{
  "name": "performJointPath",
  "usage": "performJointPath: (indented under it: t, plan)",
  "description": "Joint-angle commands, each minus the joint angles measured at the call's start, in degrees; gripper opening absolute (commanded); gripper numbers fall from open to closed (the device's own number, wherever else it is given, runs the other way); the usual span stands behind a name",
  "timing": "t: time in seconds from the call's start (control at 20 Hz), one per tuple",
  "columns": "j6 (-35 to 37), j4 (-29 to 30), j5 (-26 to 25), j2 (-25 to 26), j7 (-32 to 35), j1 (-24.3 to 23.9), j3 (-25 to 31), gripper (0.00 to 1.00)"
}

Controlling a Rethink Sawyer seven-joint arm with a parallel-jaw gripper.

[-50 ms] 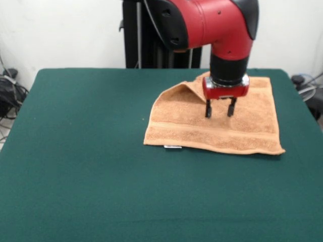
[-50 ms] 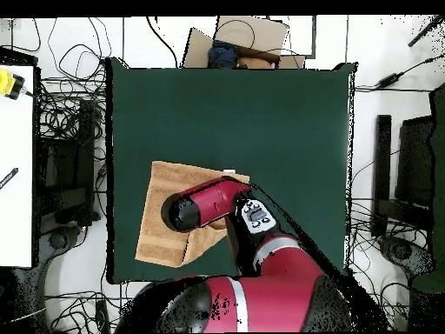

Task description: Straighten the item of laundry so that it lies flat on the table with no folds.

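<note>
My gripper [image 1: 218, 108] hangs with fingers spread and empty over the towel [image 1: 217, 132] at the table's [image 1: 75, 151] centre-right in the front view, the folded-over corner [image 1: 184, 91] lying just up-left of it.

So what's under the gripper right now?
The towel lies directly below the open gripper, with its far left corner folded over. Green table surrounds it. From overhead the arm hides the middle of the towel, so contact there can't be confirmed.
</note>
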Motion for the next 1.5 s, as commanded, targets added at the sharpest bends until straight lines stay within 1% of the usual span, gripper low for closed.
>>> performJointPath:
  t: [0.05, 0.35, 0.5, 0.65, 0.9, 1.3, 1.5]
  plan:
    - [2.78, 5.69, -0.21, -0.03, -2.18, -2.50, 2.73, 1.00]
    - [0.76, 5.09, -1.86, 2.32, -1.51, -2.09, 1.95, 1.00]
    - [-0.81, 6.09, -3.29, 2.59, -0.77, -1.20, 0.67, 1.00]
    - [-2.28, 6.38, -4.40, 3.95, -0.32, -0.60, -0.17, 1.00]
    - [-1.19, 5.85, -4.62, 5.16, -1.31, -1.28, 0.44, 1.00]
    - [2.50, 6.50, -3.03, 3.50, -3.14, -2.92, 2.23, 1.00]
    - [4.57, 6.19, -2.23, 3.43, -4.93, -4.69, 3.33, 1.00]
